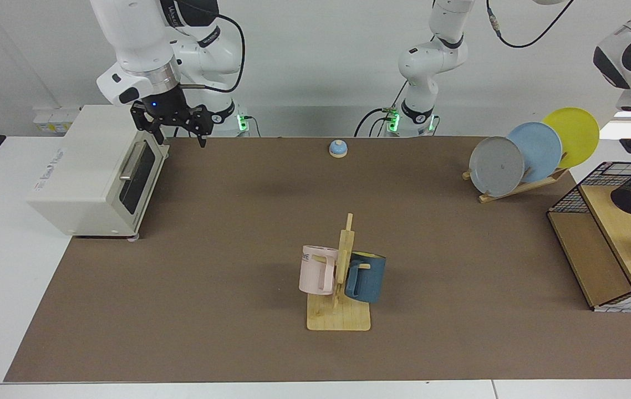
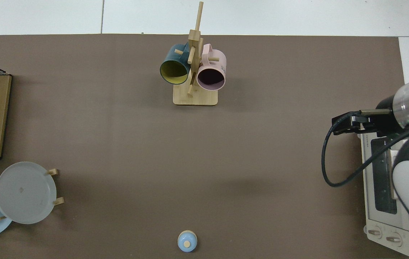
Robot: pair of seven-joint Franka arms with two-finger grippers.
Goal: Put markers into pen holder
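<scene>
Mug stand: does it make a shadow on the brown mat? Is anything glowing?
Facing view: the mug stand casts only a soft, faint shadow on the mat; green lights glow at both arm bases; the right gripper hangs open by the toaster oven; the left gripper is out of frame. Top view: shadows are just as soft, with no glare on the mat.

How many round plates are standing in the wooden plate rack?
3, overlapping in a row in the facing view: the grey round plate in front, the light blue round plate behind it, the yellow round plate at the back. More may be hidden.
</scene>
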